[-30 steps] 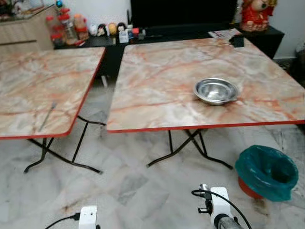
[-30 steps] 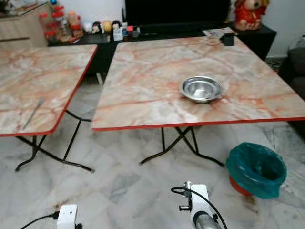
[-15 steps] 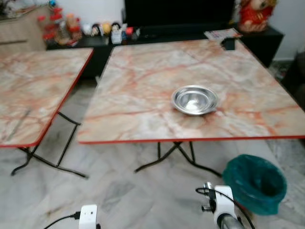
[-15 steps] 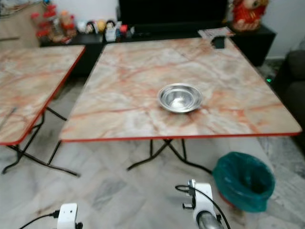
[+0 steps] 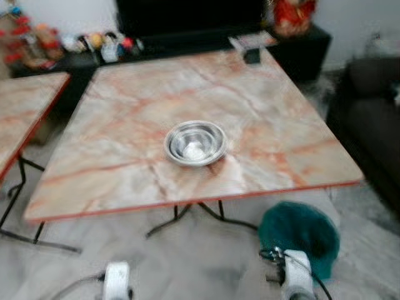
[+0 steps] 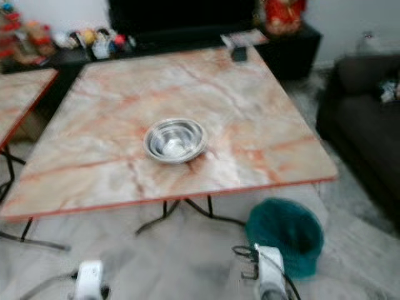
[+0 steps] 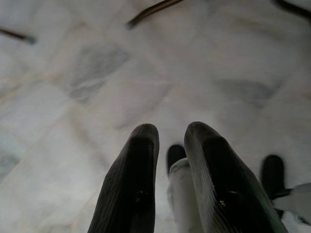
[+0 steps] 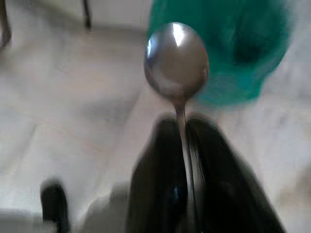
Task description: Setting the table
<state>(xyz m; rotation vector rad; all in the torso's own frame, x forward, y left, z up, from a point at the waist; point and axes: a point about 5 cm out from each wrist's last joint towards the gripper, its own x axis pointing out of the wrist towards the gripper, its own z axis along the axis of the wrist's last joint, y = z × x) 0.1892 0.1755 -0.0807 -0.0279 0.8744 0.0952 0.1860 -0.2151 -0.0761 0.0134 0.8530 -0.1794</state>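
A shiny metal bowl (image 5: 195, 143) sits on the table (image 5: 125, 106), set back from the front edge. I see nothing in it. A green bin (image 5: 300, 231) stands on the floor by the table's front right corner. My right gripper (image 8: 186, 127) pinches a spoon (image 8: 177, 60) by its handle, high over the floor. My left gripper (image 7: 167, 138) hangs idle, fingers a little apart, holding nothing. I can read no writing.
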